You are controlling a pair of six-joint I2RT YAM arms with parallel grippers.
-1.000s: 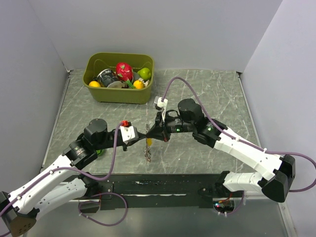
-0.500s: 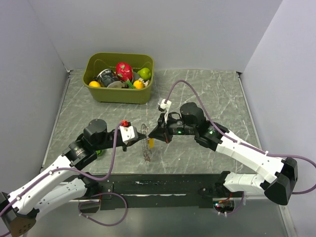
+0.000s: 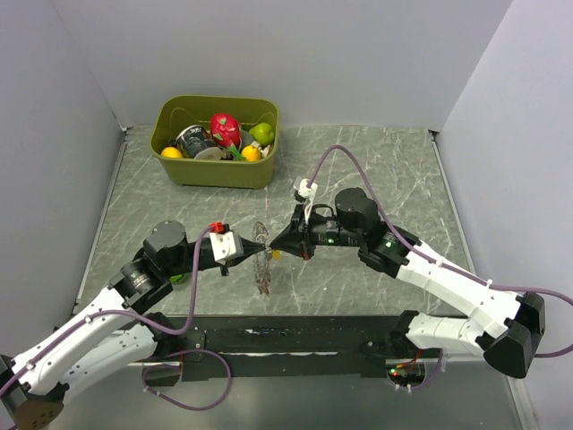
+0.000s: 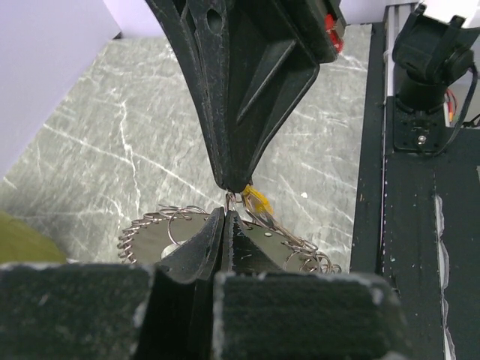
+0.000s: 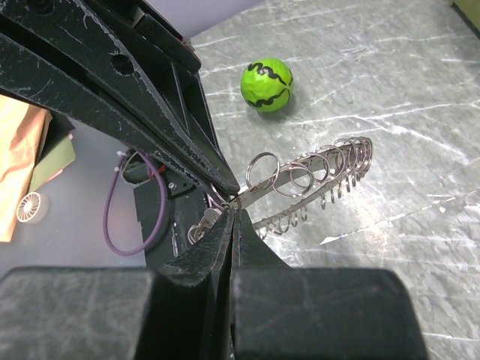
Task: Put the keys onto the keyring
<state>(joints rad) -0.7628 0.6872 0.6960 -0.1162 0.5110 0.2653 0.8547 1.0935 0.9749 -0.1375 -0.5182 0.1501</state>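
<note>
The keyring (image 3: 261, 266), a thin metal band strung with several small wire loops, hangs above the table between the two gripper tips. My left gripper (image 4: 226, 213) is shut on its band (image 4: 154, 234). My right gripper (image 5: 234, 211) is shut too, and meets the left tip-to-tip partway along the keyring (image 5: 319, 174). It pinches the small ring of a yellow-headed key (image 4: 257, 199), which dangles just below its tip (image 3: 276, 254). Some of the wire loops hang beneath the left gripper's fingers (image 5: 187, 142). In the top view the left gripper (image 3: 265, 248) and right gripper (image 3: 273, 245) touch.
An olive bin (image 3: 213, 170) of fruit and cups stands at the back left. A small green ball (image 5: 265, 84) lies on the marble table beside the left arm (image 3: 182, 279). The black base rail (image 4: 420, 247) runs along the near edge.
The right wrist has drawn back to the right and the left gripper has barely moved. The keyring still hangs at the tips.
</note>
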